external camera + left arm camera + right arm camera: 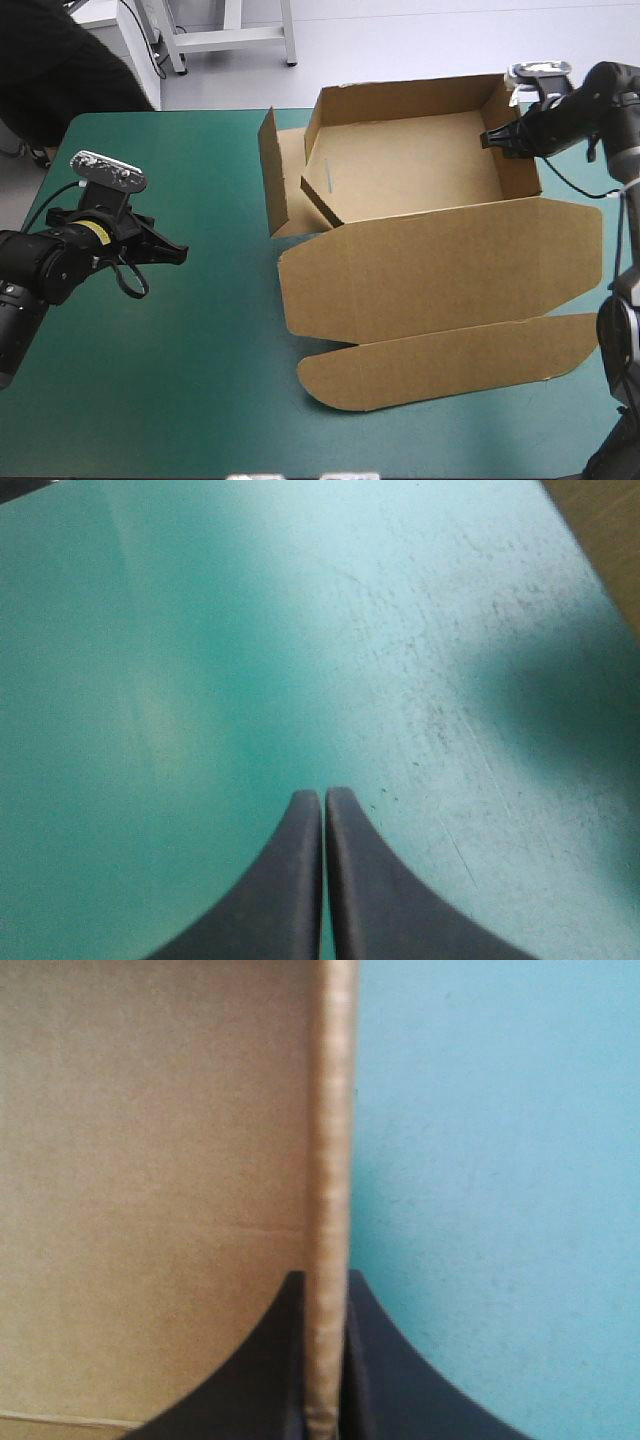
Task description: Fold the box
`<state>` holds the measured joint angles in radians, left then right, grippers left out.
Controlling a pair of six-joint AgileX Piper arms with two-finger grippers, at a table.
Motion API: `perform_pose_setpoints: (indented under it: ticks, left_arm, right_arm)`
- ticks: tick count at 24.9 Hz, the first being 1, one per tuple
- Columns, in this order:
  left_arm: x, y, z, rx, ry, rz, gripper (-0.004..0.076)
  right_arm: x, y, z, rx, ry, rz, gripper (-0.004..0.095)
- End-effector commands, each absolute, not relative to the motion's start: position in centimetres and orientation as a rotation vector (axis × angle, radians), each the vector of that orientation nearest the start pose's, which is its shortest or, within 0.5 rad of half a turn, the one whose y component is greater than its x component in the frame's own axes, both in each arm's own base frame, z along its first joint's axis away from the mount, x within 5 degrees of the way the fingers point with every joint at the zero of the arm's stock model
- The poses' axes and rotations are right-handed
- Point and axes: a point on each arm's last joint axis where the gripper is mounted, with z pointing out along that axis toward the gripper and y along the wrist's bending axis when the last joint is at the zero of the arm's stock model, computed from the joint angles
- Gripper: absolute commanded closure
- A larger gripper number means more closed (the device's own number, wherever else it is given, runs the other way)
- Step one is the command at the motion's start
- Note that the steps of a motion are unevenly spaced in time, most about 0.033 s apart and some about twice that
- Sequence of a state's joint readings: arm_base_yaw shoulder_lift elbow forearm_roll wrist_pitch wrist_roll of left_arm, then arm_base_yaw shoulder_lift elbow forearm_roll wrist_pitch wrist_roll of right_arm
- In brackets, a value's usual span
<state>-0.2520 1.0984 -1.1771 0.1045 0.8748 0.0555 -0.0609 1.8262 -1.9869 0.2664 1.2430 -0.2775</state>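
The brown box (420,165) stands as an open tray at the table's far right, its back and right walls raised. Its left wall (270,170) stands out loosely, and an inner flap (322,200) leans into the tray. The lid (440,270) lies flat toward the front with its long tuck flap (450,362) beyond it. My right gripper (503,137) is shut on the box's right wall (330,1190), one finger on each side of the board's edge. Far to the left, my left gripper (172,252) hangs shut over bare teal-green cover (250,660), holding nothing.
The box's loose left wall shows as a brown corner (610,530) ahead of the left gripper. A dark shape (60,60) lies past the table's far left corner. White stand legs (230,35) are beyond the far edge.
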Motion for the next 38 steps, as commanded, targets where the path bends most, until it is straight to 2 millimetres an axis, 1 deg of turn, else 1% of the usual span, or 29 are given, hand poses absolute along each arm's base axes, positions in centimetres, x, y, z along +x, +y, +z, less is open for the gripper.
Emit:
perform_pose_setpoints:
  ticks: [1, 5, 8, 12, 15, 18, 19, 20, 21, 22, 23, 24, 25, 28, 29, 32, 34, 36, 38]
  left_arm:
    - [22.3, -5.0, 40.6, 0.360, 2.148, 0.010, 0.0720]
    - [23.6, -5.2, 39.7, 0.344, 2.177, 0.004, 0.0708]
    - [24.5, -4.6, 39.2, 0.279, 2.197, -0.018, 0.0708]
    - [25.7, -2.4, 38.5, 0.167, 2.231, -0.029, 0.0708]
    - [26.2, -0.8, 38.1, 0.133, 2.246, -0.070, 0.0708]
    - [26.8, 0.8, 37.8, 0.079, 2.237, -0.194, 0.0708]
    - [27.0, 1.9, 37.4, 0.078, 2.232, -0.288, 0.0707]
    - [27.2, 2.4, 37.2, 0.091, 2.227, -0.347, 0.0707]
    - [27.3, 3.4, 36.7, 0.131, 2.214, -0.460, 0.0707]
    - [27.4, 3.8, 36.3, 0.166, 2.202, -0.522, 0.0708]
    - [27.8, 4.4, 35.5, 0.187, 2.152, -0.651, 0.0708]
    - [28.0, 4.7, 35.0, 0.181, 2.122, -0.707, 0.0708]
    - [28.4, 4.6, 33.8, 0.174, 2.080, -0.802, 0.0708]
    - [29.3, 3.7, 30.6, 0.166, 2.050, -0.949, 0.0708]
    - [29.6, 3.3, 29.8, 0.180, 2.039, -0.996, 0.0707]
    - [30.8, 1.1, 28.7, 0.225, 1.930, -1.270, 0.0707]
    - [31.1, 0.2, 28.4, 0.233, 1.919, -1.328, 0.0698]
    - [31.3, -1.0, 28.1, 0.268, 1.930, -1.357, 0.0645]
    - [31.2, -2.0, 28.1, 0.315, 1.928, -1.370, 0.0536]
  right_arm:
    - [35.4, -1.4, 45.4, -0.231, 2.351, 0.218, 0.0928]
    - [32.7, -2.2, 48.2, -0.223, 2.252, 0.245, 0.0928]
    - [31.0, -2.2, 49.7, -0.236, 2.207, 0.217, 0.0928]
    - [28.9, -1.9, 51.3, -0.259, 2.154, 0.184, 0.0928]
    - [28.0, -1.7, 52.0, -0.262, 2.130, 0.175, 0.0928]
    - [27.4, -1.4, 52.3, -0.268, 2.113, 0.205, 0.0928]
    - [27.2, -1.1, 52.4, -0.272, 2.104, 0.245, 0.0928]
    - [27.2, -1.0, 52.4, -0.274, 2.101, 0.257, 0.0928]
    - [27.0, -0.8, 52.4, -0.277, 2.095, 0.284, 0.0928]
    - [27.0, -0.8, 52.3, -0.276, 2.100, 0.288, 0.0928]
    - [26.9, -0.7, 52.0, -0.275, 2.106, 0.305, 0.0928]
    - [26.9, -0.6, 51.8, -0.274, 2.113, 0.315, 0.0928]
    - [26.8, -0.5, 51.3, -0.272, 2.128, 0.340, 0.0928]
    - [26.5, -0.3, 50.4, -0.284, 2.151, 0.364, 0.0928]
    - [26.4, -0.2, 50.2, -0.297, 2.151, 0.375, 0.0928]
    - [26.1, 0.4, 50.2, -0.323, 2.147, 0.393, 0.0928]
    - [25.9, 0.8, 50.2, -0.340, 2.144, 0.391, 0.0928]
    - [25.9, 1.1, 50.2, -0.354, 2.146, 0.390, 0.0928]
    - [25.9, 1.1, 50.2, -0.354, 2.147, 0.390, 0.0928]
